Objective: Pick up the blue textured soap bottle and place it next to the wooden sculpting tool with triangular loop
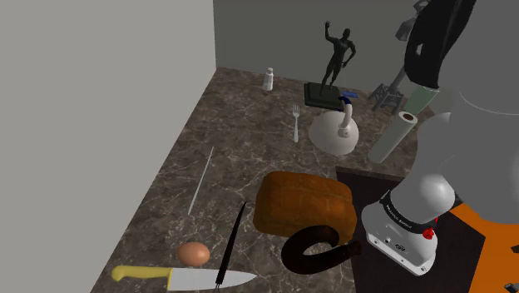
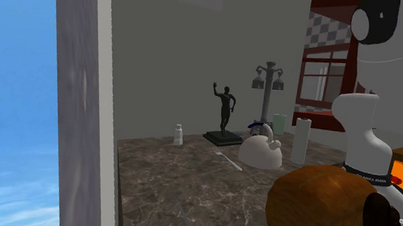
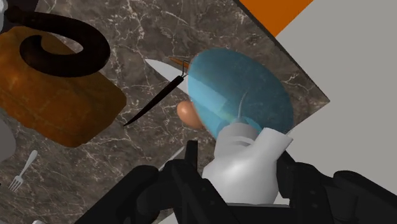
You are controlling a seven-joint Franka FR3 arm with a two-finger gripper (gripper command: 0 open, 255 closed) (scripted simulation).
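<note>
Pincer (image 3: 245,167) clasps blue bottle (image 3: 242,89) in wrist view, above veined counter (image 3: 210,28).

Dim, flat sim light w/ soft shading

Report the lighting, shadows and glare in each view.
Shoulder view: flat, even light; the statue and the brown loaf cast no clear shadow on the marble counter. Second exterior view: the counter looks dimmer beside a bright blue sky area. Wrist view: the pale knife blade shows through the blue soap bottle clasped in the gripper; no blur.
</note>
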